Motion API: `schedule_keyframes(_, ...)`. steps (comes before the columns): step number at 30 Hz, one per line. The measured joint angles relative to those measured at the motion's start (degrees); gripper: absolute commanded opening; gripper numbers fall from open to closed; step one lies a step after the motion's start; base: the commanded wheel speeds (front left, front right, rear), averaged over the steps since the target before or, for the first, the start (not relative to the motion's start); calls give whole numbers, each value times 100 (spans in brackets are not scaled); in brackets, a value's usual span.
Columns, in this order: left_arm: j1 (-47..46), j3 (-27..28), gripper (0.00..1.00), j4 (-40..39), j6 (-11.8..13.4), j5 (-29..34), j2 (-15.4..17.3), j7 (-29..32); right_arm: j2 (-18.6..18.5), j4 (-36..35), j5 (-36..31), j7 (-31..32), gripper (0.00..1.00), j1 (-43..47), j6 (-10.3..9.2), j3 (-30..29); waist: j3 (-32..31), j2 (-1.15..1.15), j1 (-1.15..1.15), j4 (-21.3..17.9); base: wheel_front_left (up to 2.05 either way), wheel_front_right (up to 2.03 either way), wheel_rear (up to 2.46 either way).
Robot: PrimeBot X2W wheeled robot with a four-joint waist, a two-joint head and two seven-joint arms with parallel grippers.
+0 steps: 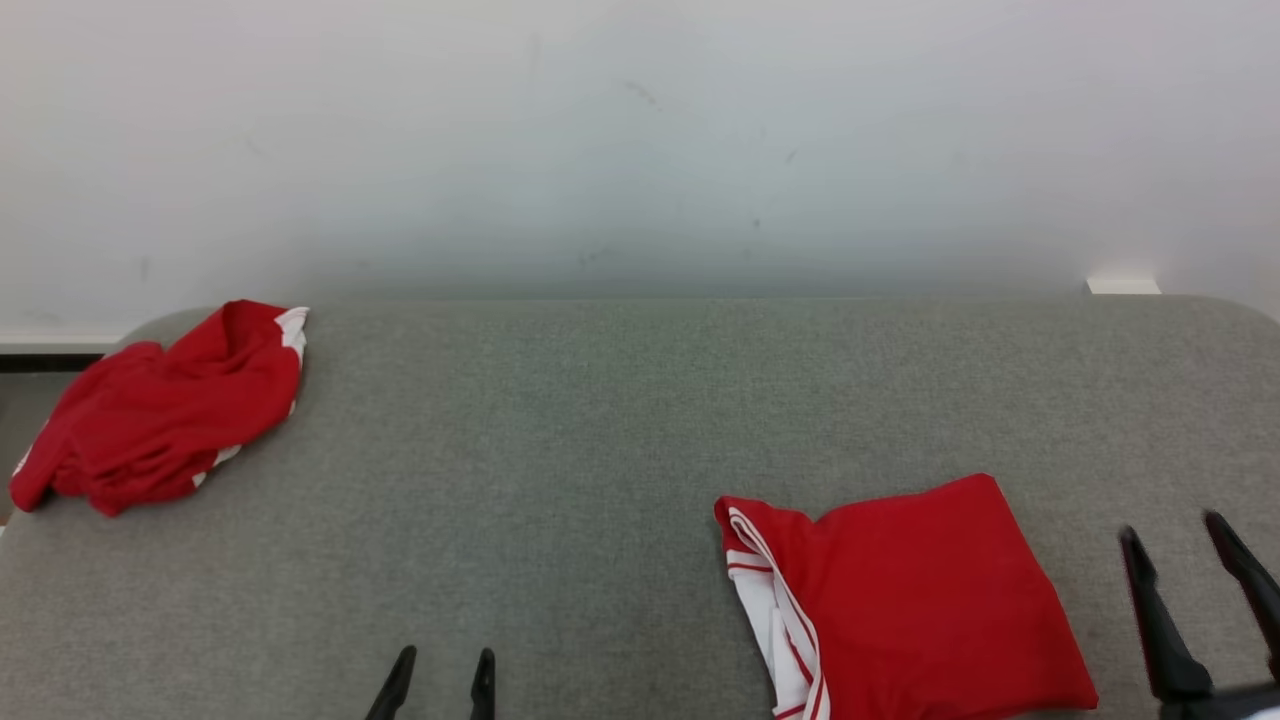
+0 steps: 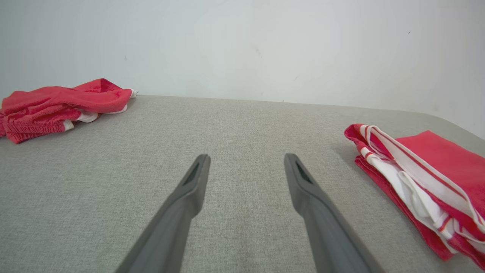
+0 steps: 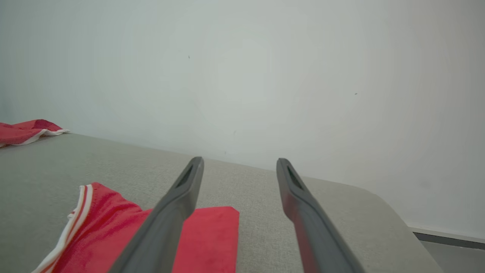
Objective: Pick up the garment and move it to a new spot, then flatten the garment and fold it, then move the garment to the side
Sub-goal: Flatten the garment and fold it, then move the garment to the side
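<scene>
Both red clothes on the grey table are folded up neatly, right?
Not quite. Only the near red garment beside the right pincer is folded. The far red garment at the left of the grey table is crumpled, as the head view shows.

My left gripper (image 1: 447,655) is being cut off below its fingertips, left of the folded garment (image 1: 900,600), whose near edge is also running off frame.

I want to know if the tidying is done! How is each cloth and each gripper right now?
Red garment with white stripes, near right of the grey fabric table: folded flat, lying free.
Red-and-white garment, far left: crumpled in a heap, not folded.
Left gripper: open, empty, over bare table.
Right gripper: open, empty, beside the folded garment.
</scene>
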Motion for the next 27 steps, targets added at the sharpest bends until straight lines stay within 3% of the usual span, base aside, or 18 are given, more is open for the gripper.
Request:
schedule_keyframes(5,68,53,100,-118,1,53,0,0,60,651,-288,-536,100,385,0,-425,-104,0,0,-14,0,0,0)
schedule_keyframes(16,232,107,100,-121,-52,190,0,0,541,1042,-192,-589,100,754,0,-726,-143,0,0,-42,0,0,0)
schedule_keyframes(22,225,165,100,-166,-42,189,0,0,512,1552,999,-487,100,491,0,-333,-25,0,0,-44,0,0,0)
schedule_keyframes(24,224,132,100,-132,-51,190,0,0,267,1475,1608,-19,100,224,0,-79,28,0,0,-41,0,0,0)
schedule_keyframes(27,179,98,100,-100,-57,191,0,0,-312,1220,2558,1162,100,-68,2,233,121,0,0,-11,0,0,0)
